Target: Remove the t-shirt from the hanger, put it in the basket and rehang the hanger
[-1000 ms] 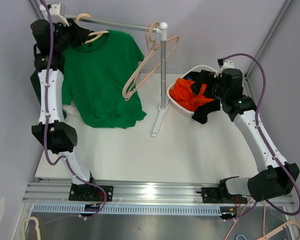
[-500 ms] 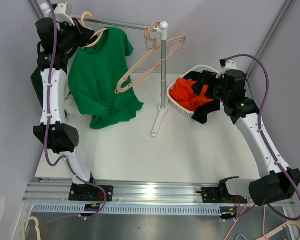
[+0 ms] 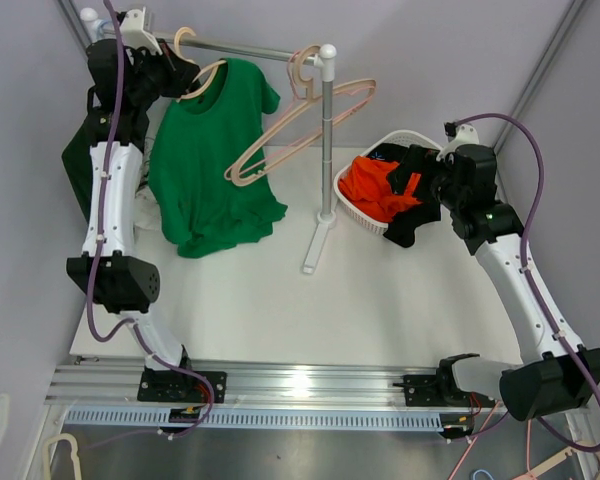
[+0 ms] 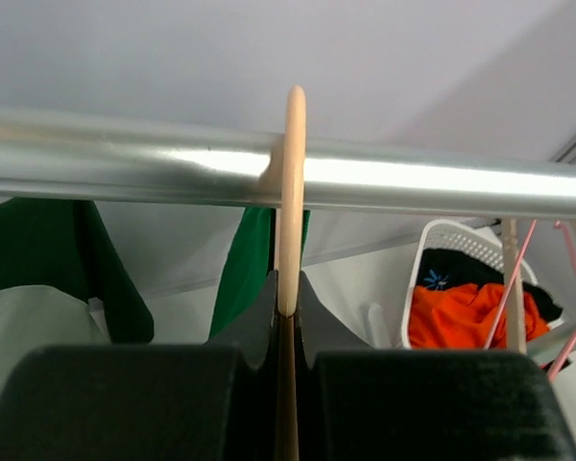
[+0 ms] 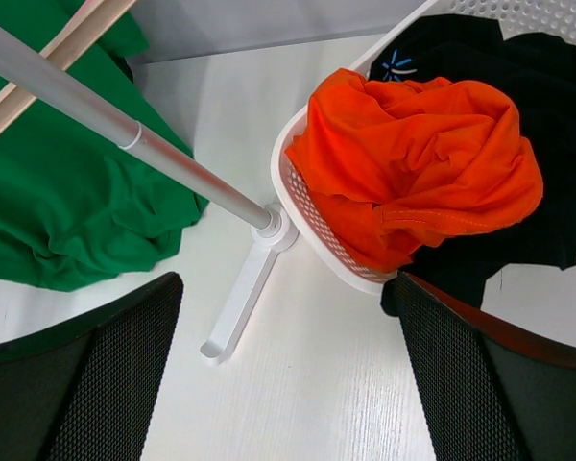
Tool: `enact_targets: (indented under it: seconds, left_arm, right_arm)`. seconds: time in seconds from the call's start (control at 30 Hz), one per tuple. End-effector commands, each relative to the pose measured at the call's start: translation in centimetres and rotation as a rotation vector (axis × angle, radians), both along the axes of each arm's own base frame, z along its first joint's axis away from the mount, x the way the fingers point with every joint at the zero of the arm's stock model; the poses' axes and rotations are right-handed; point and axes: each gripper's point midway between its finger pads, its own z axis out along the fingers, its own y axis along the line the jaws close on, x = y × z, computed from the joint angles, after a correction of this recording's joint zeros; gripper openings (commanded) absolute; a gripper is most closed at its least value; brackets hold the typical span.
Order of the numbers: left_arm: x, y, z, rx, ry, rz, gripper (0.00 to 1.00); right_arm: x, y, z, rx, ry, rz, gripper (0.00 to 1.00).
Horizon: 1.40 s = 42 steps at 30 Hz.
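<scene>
The green t-shirt (image 3: pixel 215 165) hangs on a beige hanger (image 3: pixel 206 74) hooked over the silver rail (image 3: pixel 250 47) at the back left; its hem bunches on the table. My left gripper (image 3: pixel 183 80) is shut on the hanger just below its hook. In the left wrist view the hook (image 4: pixel 291 173) crosses the rail (image 4: pixel 413 182), with the shirt (image 4: pixel 254 259) behind my left gripper (image 4: pixel 288 307). My right gripper (image 3: pixel 406 195) is open and empty over the basket. In the right wrist view my right gripper (image 5: pixel 288 384) spans bare table, and the shirt (image 5: pixel 67 202) lies at the left.
Empty pink and beige hangers (image 3: pixel 305 120) swing out from the rail's right end, by the rack's post (image 3: pixel 326 150). A white basket (image 3: pixel 352 205) holds orange (image 5: pixel 422 163) and black clothes. The post's foot (image 5: pixel 235 307) rests on the table. A dark green cloth (image 3: pixel 80 170) hangs behind the left arm.
My left gripper has shifted right along the rail with the hanger, and the shirt has turned and narrowed. The empty hangers' lower ends have swung slightly to the left. The right arm moved slightly.
</scene>
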Motion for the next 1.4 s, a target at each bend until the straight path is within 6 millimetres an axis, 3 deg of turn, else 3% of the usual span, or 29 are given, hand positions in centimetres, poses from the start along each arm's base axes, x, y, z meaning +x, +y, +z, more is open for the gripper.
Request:
enact_targets:
  seconds: [0.0,0.23,0.27,0.3,0.37,0.6,0.8,0.97,1.1,1.37]
  left_arm:
    - [-1.3,0.2,1.3,-0.117,0.018,0.066,0.01]
    - [-1.7,1.8,1.2,-0.148,0.056,0.222,0.01]
    - [-1.9,1.2,1.0,-0.154,0.074,0.257,0.01]
    - [-2.3,2.7,1.3,-0.162,0.071,0.377,0.01]
    - [-2.5,1.9,1.2,-0.131,0.058,0.364,0.01]
    - [-3.6,0.8,3.8,-0.139,-0.006,0.309,0.01]
    - [-4.3,0.9,8.7,-0.139,-0.163,0.310,0.01]
    - [-3.6,0.7,9.6,-0.136,-0.165,0.303,0.01]
    - [-4.3,0.3,10.8,-0.141,-0.191,0.279,0.01]
    - [-6.5,-0.4,10.7,-0.101,-0.165,0.281,0.01]
  right_arm:
    - [-0.7,-0.2,1.9,0.013,-0.055,0.009,0.96]
    - [-0.9,-0.3,2.2,0.025,-0.062,0.011,0.96]
    - [-0.9,-0.3,2.2,0.029,-0.061,0.011,0.96]
    - [-0.9,-0.2,2.2,0.032,-0.062,0.015,0.96]
    - [-1.0,-0.2,2.1,0.032,-0.059,0.014,0.96]
    - [-1.5,-0.2,2.2,0.030,-0.061,0.019,0.96]
    - [-2.0,-0.5,2.1,0.023,-0.059,0.018,0.96]
    - [-2.3,-0.5,1.6,0.031,-0.050,0.018,0.96]
    - [-2.4,-0.5,1.6,0.034,-0.050,0.015,0.96]
    - [-2.6,0.1,1.7,0.051,-0.047,0.030,0.96]
